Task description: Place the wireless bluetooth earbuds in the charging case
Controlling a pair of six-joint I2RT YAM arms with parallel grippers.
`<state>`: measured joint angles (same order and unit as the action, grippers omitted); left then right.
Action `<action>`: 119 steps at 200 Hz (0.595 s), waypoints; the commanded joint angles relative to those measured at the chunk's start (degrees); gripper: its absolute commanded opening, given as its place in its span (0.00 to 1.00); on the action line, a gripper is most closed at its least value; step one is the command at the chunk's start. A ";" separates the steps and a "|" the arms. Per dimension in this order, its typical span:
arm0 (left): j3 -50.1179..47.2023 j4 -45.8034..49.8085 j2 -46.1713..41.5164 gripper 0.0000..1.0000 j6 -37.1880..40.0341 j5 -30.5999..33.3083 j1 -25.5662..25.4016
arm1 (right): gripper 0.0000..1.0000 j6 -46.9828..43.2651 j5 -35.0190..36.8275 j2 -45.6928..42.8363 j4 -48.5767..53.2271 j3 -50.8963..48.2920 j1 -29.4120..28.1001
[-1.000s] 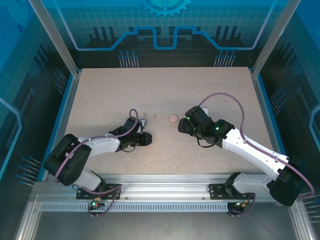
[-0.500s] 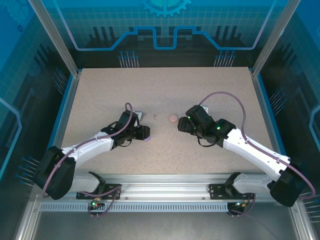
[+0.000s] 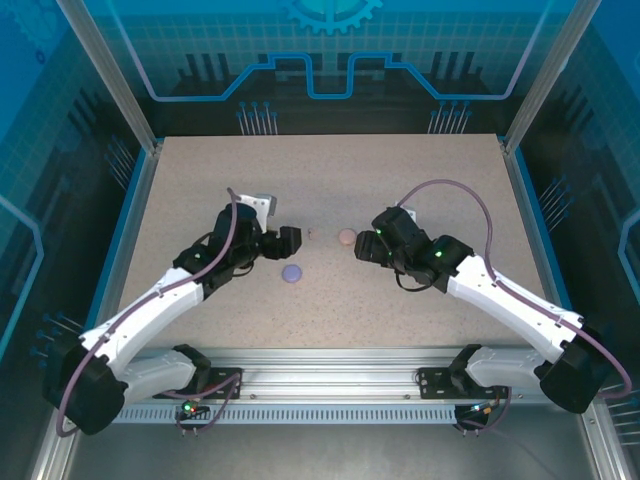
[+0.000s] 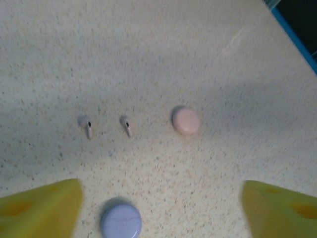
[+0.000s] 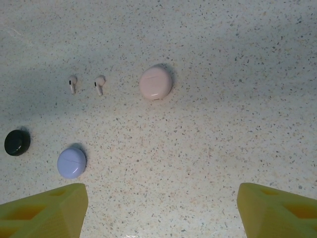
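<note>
Mid-table, between the two arms, a pair of pale pink earbuds (image 4: 127, 125) lies side by side, apart from the shut pink case (image 4: 185, 120) to their right; the left gripper (image 4: 159, 201) stands wide, nothing between its fingers, the purple case (image 4: 121, 221) on the table near one finger; the right gripper (image 5: 161, 201) gapes likewise, empty; its wrist view also takes in a black case (image 5: 17, 142) left of the purple one.
</note>
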<state>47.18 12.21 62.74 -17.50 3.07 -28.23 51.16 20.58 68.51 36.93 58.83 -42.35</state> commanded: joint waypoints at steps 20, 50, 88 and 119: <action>3.36 -1.19 -3.48 0.99 3.73 5.71 0.54 | 0.80 -1.66 0.25 0.38 1.51 2.39 0.81; 5.98 -1.82 -2.70 0.99 1.46 15.81 0.57 | 0.81 -2.31 0.01 0.65 1.49 2.68 1.46; 11.33 2.52 0.52 0.99 0.63 23.85 0.61 | 0.81 -3.22 -0.50 1.82 1.51 4.17 2.28; 13.68 3.27 2.20 0.99 1.73 27.22 0.68 | 0.81 -4.38 -0.80 3.93 1.66 6.56 2.70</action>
<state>58.43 13.56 63.66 -16.53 24.51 -28.12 48.42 20.29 70.98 37.74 62.35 -40.60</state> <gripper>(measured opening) 0.986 0.805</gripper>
